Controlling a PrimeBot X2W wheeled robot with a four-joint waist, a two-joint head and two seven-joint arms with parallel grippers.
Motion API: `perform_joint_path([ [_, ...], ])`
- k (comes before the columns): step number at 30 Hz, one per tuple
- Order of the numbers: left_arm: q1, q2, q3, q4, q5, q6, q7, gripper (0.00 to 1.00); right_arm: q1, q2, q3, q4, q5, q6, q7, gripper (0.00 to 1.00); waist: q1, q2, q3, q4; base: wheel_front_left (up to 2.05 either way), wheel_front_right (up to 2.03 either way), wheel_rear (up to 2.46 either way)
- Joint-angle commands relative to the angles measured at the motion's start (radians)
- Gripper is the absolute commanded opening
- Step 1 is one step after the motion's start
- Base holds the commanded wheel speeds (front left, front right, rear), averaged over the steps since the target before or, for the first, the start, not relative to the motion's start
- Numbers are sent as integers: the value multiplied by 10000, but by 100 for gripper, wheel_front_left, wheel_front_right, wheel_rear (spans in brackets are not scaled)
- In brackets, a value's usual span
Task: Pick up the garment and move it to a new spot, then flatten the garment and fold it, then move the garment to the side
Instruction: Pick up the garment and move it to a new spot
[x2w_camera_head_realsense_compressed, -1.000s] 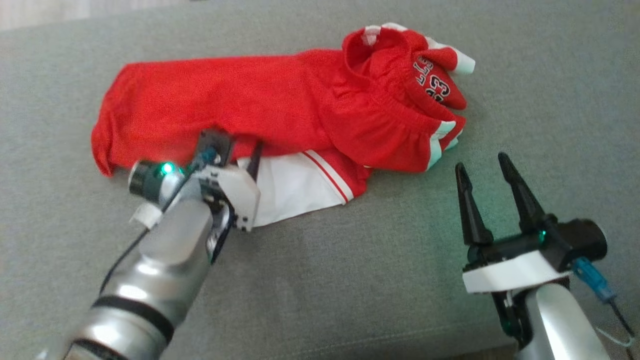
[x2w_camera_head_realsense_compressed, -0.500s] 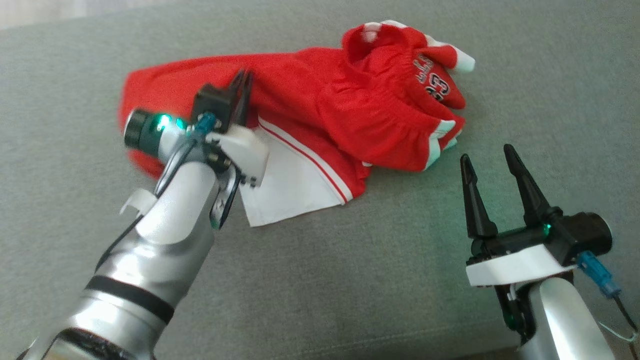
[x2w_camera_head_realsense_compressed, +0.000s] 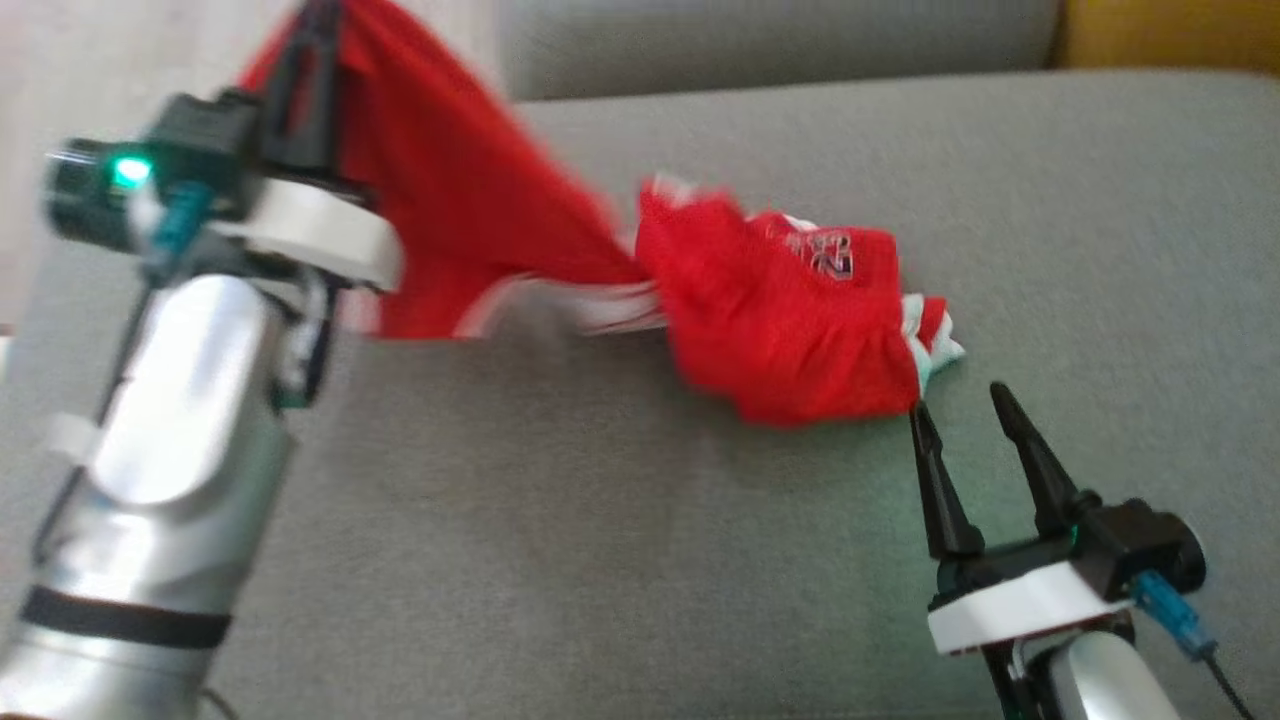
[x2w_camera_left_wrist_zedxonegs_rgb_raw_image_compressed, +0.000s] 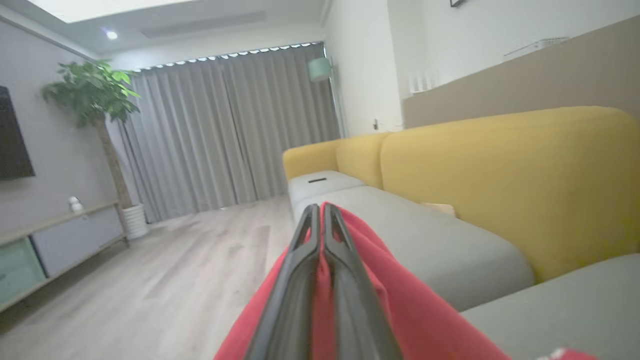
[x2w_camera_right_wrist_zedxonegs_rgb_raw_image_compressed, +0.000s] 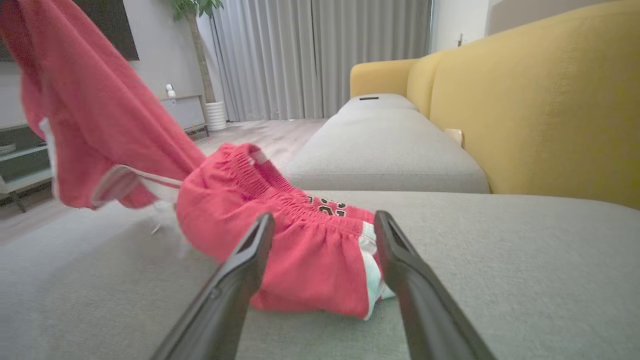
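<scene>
Garment (x2w_camera_head_realsense_compressed: 790, 330) held up at one end above the grey seat cushion (x2w_camera_head_realsense_compressed: 600, 560).
Left gripper (x2w_camera_left_wrist_zedxonegs_rgb_raw_image_compressed: 320, 211) is clamped tight on a fold of its red cloth, high over the cushion's far left corner, and the cloth slopes down from there. Its bunched waistband end rests on the cushion, right of the middle. Right gripper (x2w_camera_head_realsense_compressed: 958, 402) stands with fingers spread wide and empty, tips just beside that bunch, toward the near right corner.

Open cushion (x2w_camera_head_realsense_compressed: 560, 560) before bunched garment (x2w_camera_head_realsense_compressed: 790, 330)
</scene>
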Motion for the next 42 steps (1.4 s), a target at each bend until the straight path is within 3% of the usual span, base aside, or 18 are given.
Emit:
perform_joint_path([
  [1, -673, 639, 622, -319, 163, 31, -88, 0, -20, 48, 245, -263, 2, 77, -63, 100, 0, 0, -469, 457, 0, 0, 0],
  [10, -499, 1883, 1634, -171, 416, 294, -89, 0, 444, 67, 204, -272, -81, 77, -63, 100, 0, 0, -730, 1327, 0, 0, 0],
  [14, -269, 2168, 2119, -124, 329, 507, -89, 0, 425, 21, 166, -319, -120, 77, -63, 100, 0, 0, -584, 1635, 0, 0, 0],
  [18, 224, 1946, 2629, -7, -116, 577, -89, 0, 305, -52, 252, -345, -127, 77, -63, 100, 0, 0, -378, 1808, 0, 0, 0],
  [24, 1003, 1266, 3034, 938, -887, 140, -89, 0, 104, -191, 373, -362, -84, 77, -63, 100, 0, 0, -99, 1768, 0, 0, 0],
  [30, 1491, 625, 3300, 2991, -1614, -471, -89, 0, -114, -320, 380, -329, -57, 77, -63, 100, 0, 0, 200, 1433, 0, 0, 0],
  [31, 1506, 571, 3308, 3286, -1674, -593, -89, 15, -136, -328, 368, -320, -51, 77, -63, 100, 0, 0, 212, 1368, 0, 0, 0],
  [32, 1499, 523, 3300, 3499, -1692, -707, -89, 78, -144, -330, 344, -312, -43, 77, -63, 100, 0, 0, 209, 1323, 0, 0, 0],
  [33, 1495, 471, 3367, 3612, -1736, -776, -89, 100, -143, -324, 325, -296, -38, 77, -63, 100, 0, 0, 174, 1268, 0, 0, 0],
  [38, 2023, 268, 3971, 2799, -1602, -880, -89, 100, -46, -182, 263, -202, -5, 77, -63, 100, 0, 0, -279, 938, 0, 0, 0],
  [42, 3549, -147, 4226, 910, -822, -770, -89, 100, 181, 0, 196, -95, 38, 77, -63, 100, 0, 0, -896, 592, 0, 0, 0],
])
